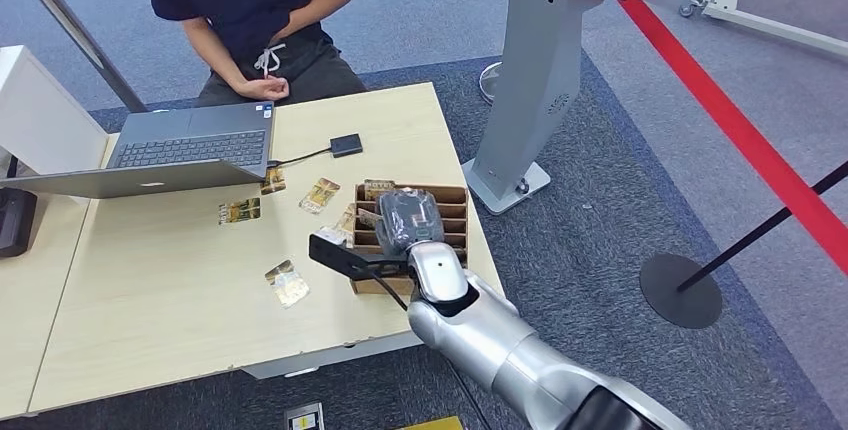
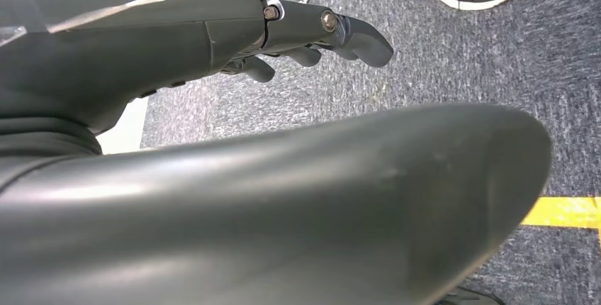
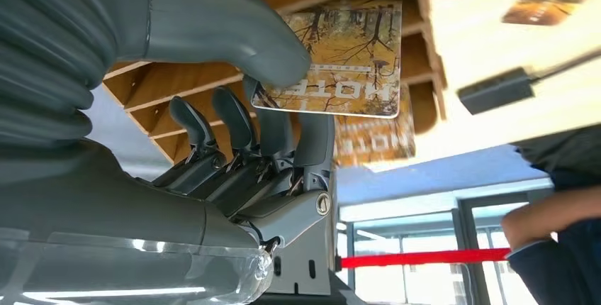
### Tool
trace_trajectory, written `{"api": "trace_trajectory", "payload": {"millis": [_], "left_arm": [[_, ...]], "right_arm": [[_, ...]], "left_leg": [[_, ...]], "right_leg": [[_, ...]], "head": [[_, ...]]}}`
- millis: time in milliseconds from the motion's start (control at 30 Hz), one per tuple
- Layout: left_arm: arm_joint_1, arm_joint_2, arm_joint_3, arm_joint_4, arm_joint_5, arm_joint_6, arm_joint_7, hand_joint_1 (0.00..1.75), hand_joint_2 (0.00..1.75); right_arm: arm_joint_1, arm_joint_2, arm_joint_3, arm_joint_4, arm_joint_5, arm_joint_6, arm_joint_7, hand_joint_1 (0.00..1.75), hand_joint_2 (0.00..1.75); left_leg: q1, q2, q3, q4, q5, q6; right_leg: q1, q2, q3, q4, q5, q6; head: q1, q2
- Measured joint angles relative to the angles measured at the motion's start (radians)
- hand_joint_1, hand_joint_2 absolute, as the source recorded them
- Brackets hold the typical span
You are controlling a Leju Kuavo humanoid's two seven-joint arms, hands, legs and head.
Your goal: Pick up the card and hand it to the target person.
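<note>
Blue-grey carpet under a red barrier belt surrounds a pale wooden table (image 1: 180, 300) where the robot works. Its right hand (image 1: 408, 220) hovers over a slotted wooden card rack (image 1: 455, 212) at the table's near corner, and the wrist view shows its thumb and fingers (image 3: 283, 131) pinching one card (image 3: 354, 57), printed with an autumn forest, just clear of the rack's dividers. Judging by this, the card has been lifted out and the handover is next. Beyond the hand sits the target person (image 1: 265, 20), arms resting at the table's far edge, probably waiting to receive it. Between hand and person lie several loose cards (image 1: 320, 195), an open laptop (image 1: 190, 145) and a small black card reader (image 1: 346, 145). Its left hand (image 2: 298, 35) hangs over the carpet, fingers loosely spread, holding nothing.
</note>
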Motion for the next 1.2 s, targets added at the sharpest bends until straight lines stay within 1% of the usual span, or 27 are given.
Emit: {"api": "trace_trajectory", "payload": {"millis": [267, 400, 567, 667, 767, 867, 1000, 1033, 1067, 1133, 1167, 1200], "left_arm": [[0.001, 0.0, 0.0, 0.0, 0.006, -0.005, 0.006, 0.0, 0.0], [0.001, 0.001, 0.0, 0.0, 0.007, -0.007, 0.006, 0.0, 0.0], [0.001, 0.001, 0.0, 0.0, 0.0, -0.013, -0.004, 0.0, 0.0], [0.001, 0.002, 0.0, 0.0, -0.009, -0.018, -0.01, 0.0, 0.0], [0.0, 0.002, 0.0, 0.0, -0.017, -0.021, -0.012, 0.0, 0.0], [0.0, 0.002, 0.0, 0.0, -0.027, -0.023, -0.012, 0.0, 0.0], [-0.002, 0.002, 0.0, 0.0, -0.036, -0.027, -0.011, 0.0, 0.0], [-0.002, 0.002, 0.0, 0.0, -0.038, -0.029, -0.01, 0.0, 0.0], [-0.002, 0.002, 0.0, 0.0, -0.041, -0.031, -0.01, 0.0, 0.0], [-0.003, 0.002, 0.0, 0.0, -0.046, -0.033, -0.01, 0.0, 0.0], [-0.003, 0.002, -0.001, 0.0, -0.048, -0.035, -0.01, 0.0, 0.0], [-0.003, 0.001, -0.001, 0.0, -0.05, -0.036, -0.01, 0.0, 0.0]], "right_arm": [[0.025, -0.063, -0.037, -0.23, -0.055, 0.018, 0.024, 1.34, 1.75], [0.041, -0.097, -0.061, -0.353, -0.086, 0.031, 0.03, 1.38, 1.75], [0.045, -0.118, -0.082, -0.435, -0.172, 0.057, -0.006, 1.44, 1.75], [0.037, -0.118, -0.089, -0.441, -0.226, 0.072, -0.047, 1.43, 1.75], [0.013, -0.107, -0.089, -0.421, -0.28, 0.087, -0.103, 1.41, 1.75], [-0.014, -0.084, -0.087, -0.382, -0.316, 0.1, -0.144, 1.37, 1.75], [-0.051, -0.043, -0.08, -0.323, -0.329, 0.115, -0.175, 1.35, 1.75], [-0.061, -0.031, -0.077, -0.306, -0.329, 0.119, -0.178, 1.29, 1.75], [-0.069, -0.02, -0.074, -0.288, -0.329, 0.123, -0.182, 1.04, 1.75], [-0.085, 0.004, -0.068, -0.252, -0.333, 0.129, -0.19, 0.38, 1.75], [-0.093, 0.016, -0.065, -0.233, -0.34, 0.132, -0.195, 0.1, 1.75], [-0.101, 0.029, -0.061, -0.213, -0.353, 0.133, -0.201, 0.0, 1.75]], "left_leg": [[0.0, 0.0, 0.0, 0.0, 0.0, 0.0], [0.0, 0.0, 0.0, 0.0, 0.0, 0.0], [0.0, 0.0, 0.0, 0.0, 0.0, 0.0], [0.0, 0.0, 0.0, 0.0, 0.0, 0.0], [0.0, 0.0, 0.0, 0.0, 0.0, 0.0], [0.0, 0.0, 0.0, 0.0, 0.0, 0.0], [0.0, 0.0, -0.001, 0.0, 0.0, 0.0], [0.0, 0.0, -0.001, 0.0, 0.0, 0.0], [0.0, 0.0, -0.001, 0.0, 0.0, 0.0], [0.0, 0.0, -0.001, 0.0, 0.0, 0.0], [0.0, 0.0, -0.001, 0.0, 0.0, 0.0], [0.0, 0.0, -0.001, 0.0, 0.0, 0.0]], "right_leg": [[0.0, 0.0, 0.0, 0.0, 0.0, 0.0], [0.0, 0.0, 0.0, 0.0, 0.0, 0.0], [0.0, 0.0, 0.0, 0.0, 0.0, 0.0], [0.0, 0.0, 0.0, 0.0, 0.0, 0.0], [0.0, 0.0, 0.0, 0.0, 0.0, 0.0], [0.0, 0.0, 0.0, 0.001, 0.0, 0.0], [0.0, 0.0, 0.0, 0.001, 0.0, 0.0], [0.0, 0.0, 0.0, 0.001, 0.0, 0.0], [0.0, 0.0, 0.0, 0.001, 0.0, 0.0], [0.0, 0.0, 0.0, 0.001, 0.0, 0.0], [0.0, 0.0, 0.0, 0.001, 0.0, 0.0], [0.0, 0.0, 0.0, 0.001, 0.0, 0.0]], "head": [[0.0, 0.0], [0.0, 0.0], [0.0, 0.0], [0.0, 0.0], [0.0, 0.0], [0.0, 0.0], [0.0, 0.0], [0.0, 0.0], [0.0, 0.0], [0.0, 0.0], [0.0, 0.0], [0.0, 0.0]]}}
